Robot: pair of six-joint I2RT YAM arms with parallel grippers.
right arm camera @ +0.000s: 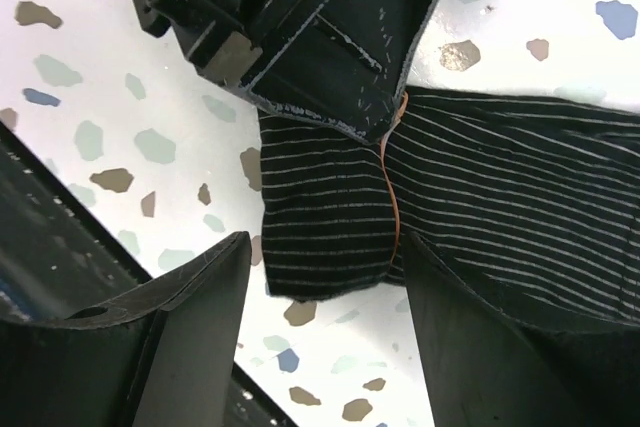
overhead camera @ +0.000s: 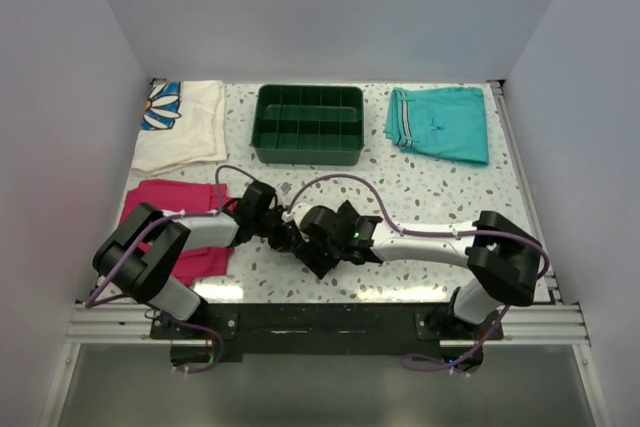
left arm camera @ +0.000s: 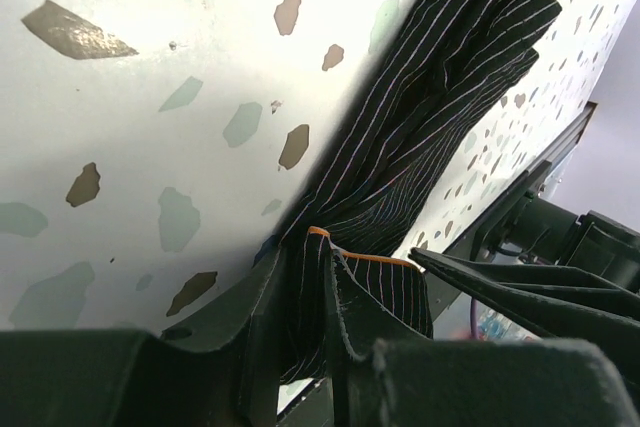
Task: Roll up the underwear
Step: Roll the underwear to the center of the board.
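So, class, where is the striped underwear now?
In the top view the underwear lies front centre of the table; the left gripper clamps its orange hem, the open right gripper straddling it.

Left arm [overhead camera: 190,227] and right arm [overhead camera: 430,242] both fold inward from raised elbows, forearms low, wrists nearly meeting at centre. Left gripper [left arm camera: 318,262] is clamped, fingers pinching the underwear [left arm camera: 440,97] at its hem. Right gripper [right arm camera: 320,267] faces the left one, jaws spread wide, one finger either side of the pinched end, not clamping.
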